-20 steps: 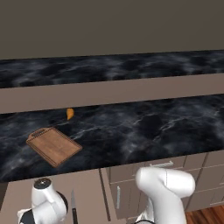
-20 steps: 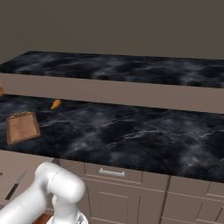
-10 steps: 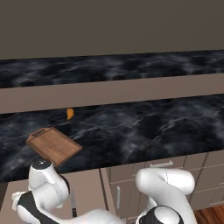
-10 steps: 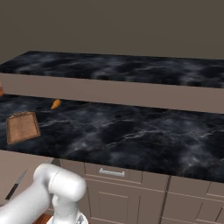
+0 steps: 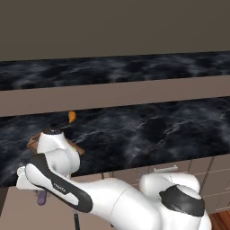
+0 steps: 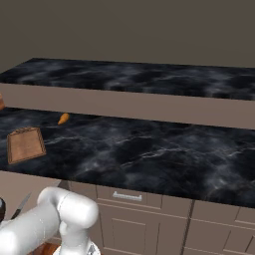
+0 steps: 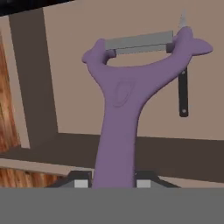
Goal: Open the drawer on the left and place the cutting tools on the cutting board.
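Note:
My gripper (image 7: 113,183) is shut on the handle of the purple Y-shaped peeler (image 7: 127,98), which points away from the hand over the open drawer (image 7: 70,100). The same peeler (image 5: 41,198) hangs below my hand at the lower left. The small knife (image 7: 183,89), black handle and silver blade, lies on the drawer floor behind the peeler's head; the knife (image 6: 20,206) also shows in the open drawer (image 6: 15,187). The reddish-brown cutting board (image 6: 25,145) lies flat on the dark counter above. My arm hides most of the cutting board (image 5: 32,144) in the left base view.
A small orange object (image 6: 63,118) lies on the black marble counter (image 6: 149,154) behind the board, seen too in the left base view (image 5: 71,116). A raised back ledge (image 6: 139,107) runs along the counter. A narrower shut drawer with a silver handle (image 6: 127,196) sits to the right.
My arm has risen from low beside the drawer, and its wrist now covers most of the board in the left base view. The peeler has come up with the hand.

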Controlling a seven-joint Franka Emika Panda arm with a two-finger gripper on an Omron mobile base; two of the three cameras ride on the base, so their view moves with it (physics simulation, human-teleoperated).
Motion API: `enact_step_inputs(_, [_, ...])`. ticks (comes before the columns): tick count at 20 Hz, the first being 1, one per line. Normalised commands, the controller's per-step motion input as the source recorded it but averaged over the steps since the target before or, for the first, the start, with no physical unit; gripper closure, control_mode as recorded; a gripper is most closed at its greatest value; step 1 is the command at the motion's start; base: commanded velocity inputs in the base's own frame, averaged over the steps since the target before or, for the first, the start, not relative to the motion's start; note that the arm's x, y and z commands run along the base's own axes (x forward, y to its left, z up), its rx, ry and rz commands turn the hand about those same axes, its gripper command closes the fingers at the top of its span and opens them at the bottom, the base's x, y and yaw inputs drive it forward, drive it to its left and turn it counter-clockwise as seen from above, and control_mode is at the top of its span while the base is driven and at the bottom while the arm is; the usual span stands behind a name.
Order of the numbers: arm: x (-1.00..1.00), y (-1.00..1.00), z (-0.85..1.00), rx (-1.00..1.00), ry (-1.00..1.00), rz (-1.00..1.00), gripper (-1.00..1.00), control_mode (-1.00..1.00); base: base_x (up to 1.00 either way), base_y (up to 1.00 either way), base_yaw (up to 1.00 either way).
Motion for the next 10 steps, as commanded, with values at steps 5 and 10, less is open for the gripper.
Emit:
enact_step_inputs(5, [0.62, -0.17, 1.00, -0.01, 0.02, -0.05, 1.00, -1.00, 0.00, 0.00, 0.00])
enact_step_inputs(10, [0.97, 0.00, 0.85, -0.05, 0.00, -0.11, 1.00, -1.00, 0.00, 0.00, 0.00])
